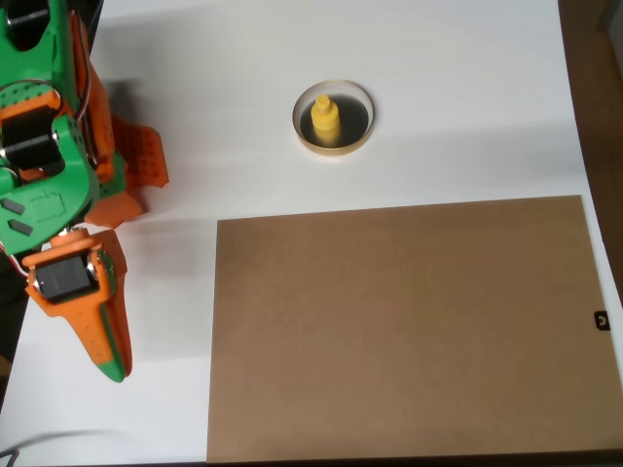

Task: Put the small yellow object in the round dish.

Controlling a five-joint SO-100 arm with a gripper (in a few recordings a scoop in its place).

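Gripper point(105, 341) rests at the left table edge, fingers pressed together, holding nothing.
Small yellow object point(326, 120) stands upright inside the round dish point(304, 131) on the white table point(438, 97), above the brown board point(409, 331).

Overhead view of a white table point(438, 58). At far left, orange-and-green arm point(49, 146) with gripper point(105, 341) low in the frame, fingers pressed together, tip aimed toward the bottom edge, holding nothing. Well up and to the right of the gripper: round dish point(301, 128), cream rim, dark inside. Upright within it: small yellow object point(325, 121). Directly right of the gripper: large brown board point(409, 331), flat on the table.
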